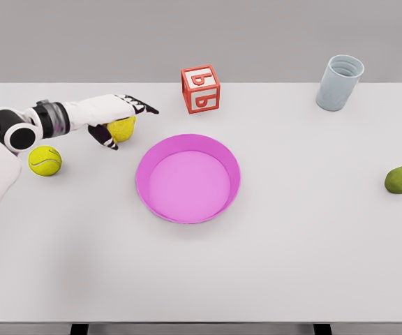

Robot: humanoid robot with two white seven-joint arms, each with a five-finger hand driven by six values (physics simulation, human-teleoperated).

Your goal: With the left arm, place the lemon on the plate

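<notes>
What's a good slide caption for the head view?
Left hand open over the lemon beside the empty pink plate, with a tennis ball, block, cup and pear around.

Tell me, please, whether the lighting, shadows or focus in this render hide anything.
Head view: even, soft light, no glare, faint shadows, all sharp; only the left hand covers part of the lemon, not lighting; the pink plate reads clearly.

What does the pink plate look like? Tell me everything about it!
The plate is round, bright pink-magenta, smooth like plastic, with a raised rim and a paler flat bottom. It lies level on the white table, near the middle. Nothing is in it and nothing touches it.
</notes>
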